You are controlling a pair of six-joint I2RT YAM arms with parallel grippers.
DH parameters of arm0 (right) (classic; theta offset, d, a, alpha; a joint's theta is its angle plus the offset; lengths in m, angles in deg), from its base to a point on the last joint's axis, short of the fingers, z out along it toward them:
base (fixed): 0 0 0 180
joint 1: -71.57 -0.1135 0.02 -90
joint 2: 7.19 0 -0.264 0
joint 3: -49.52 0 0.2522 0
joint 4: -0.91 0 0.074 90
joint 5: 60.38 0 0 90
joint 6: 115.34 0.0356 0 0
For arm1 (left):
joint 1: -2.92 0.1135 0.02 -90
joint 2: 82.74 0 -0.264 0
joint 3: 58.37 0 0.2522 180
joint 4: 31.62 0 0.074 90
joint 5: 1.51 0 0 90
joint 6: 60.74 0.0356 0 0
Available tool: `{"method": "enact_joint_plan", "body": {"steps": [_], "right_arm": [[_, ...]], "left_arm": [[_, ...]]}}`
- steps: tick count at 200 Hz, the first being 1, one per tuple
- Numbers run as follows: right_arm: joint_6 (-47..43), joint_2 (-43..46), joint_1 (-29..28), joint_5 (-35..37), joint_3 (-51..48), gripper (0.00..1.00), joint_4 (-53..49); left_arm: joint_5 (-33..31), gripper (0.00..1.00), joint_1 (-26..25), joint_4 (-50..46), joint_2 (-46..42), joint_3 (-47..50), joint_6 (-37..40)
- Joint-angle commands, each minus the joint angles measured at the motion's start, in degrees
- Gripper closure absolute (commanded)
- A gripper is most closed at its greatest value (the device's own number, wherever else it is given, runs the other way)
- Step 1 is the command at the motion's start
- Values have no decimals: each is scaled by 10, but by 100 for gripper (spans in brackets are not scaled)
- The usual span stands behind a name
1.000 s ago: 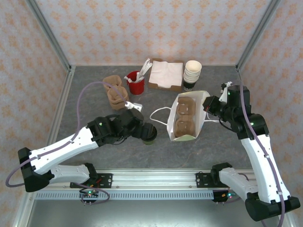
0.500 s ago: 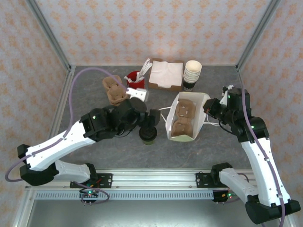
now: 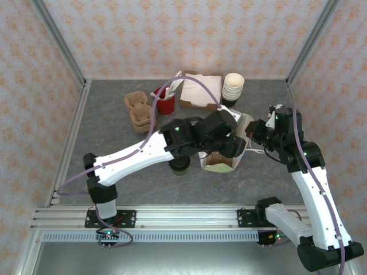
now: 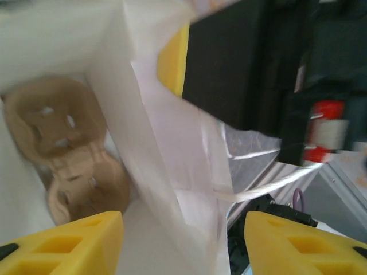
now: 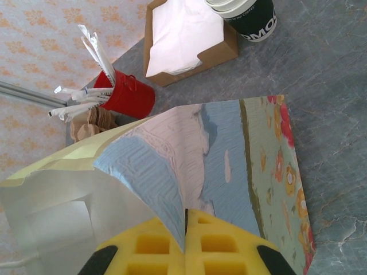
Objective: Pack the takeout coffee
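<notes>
AT THE BAG'S MOUTH: The takeout coffee point(image 3: 180, 167) stands on the table just left of the paper bag point(image 3: 220, 166), partly under my left arm. The left gripper point(image 4: 183, 222) hangs over the bag's opening, its yellow fingers point(image 4: 69, 243) spread apart with the bag's white wall between them and nothing yet pinched. On the bag's right edge, the right gripper point(image 5: 184, 226) is clenched on the paper and holds that side up.

I judge the step in hand to be widening the mouth before the cup goes in. To do it well, I want the left fingers to take only the wall's top edge, draw it gently away from the right grip without tearing the paper, and stay above the brown cup carrier point(image 4: 63, 149) that lies inside the bag.

Behind the bag to its left sit a stack of brown carriers point(image 3: 139, 112) and a red cup of sachets point(image 3: 165, 104). Straight behind it is a napkin box point(image 3: 200, 90), then a stack of lidless cups point(image 3: 233, 89).

What could get in the way, as I see it: the forearm above the coffee could tip it, and the bag's white string handle point(image 4: 252, 192) lies near the right-hand finger and could snag.
</notes>
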Motion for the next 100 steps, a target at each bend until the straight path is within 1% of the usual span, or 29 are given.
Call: {"method": "enact_joint_plan", "body": {"steps": [1, 16, 26, 45, 75, 100], "right_arm": [[7, 10, -4, -6, 1, 100, 15], [5, 10, -3, -7, 2, 100, 13], [4, 11, -4, -9, 3, 100, 12], [3, 12, -3, -11, 2, 100, 12], [-3, 13, -3, -11, 4, 100, 8], [-5, 12, -4, -15, 4, 100, 7]], "left_arm": [[29, 46, -3, 15, 9, -2, -35], [11, 50, -2, 18, 12, 15, -43], [2, 50, 0, 19, 13, 27, -45], [-10, 54, 4, 30, 11, 57, -54], [-32, 55, 11, 58, -10, 113, -65], [-31, 56, 16, 43, 2, 118, -50]]}}
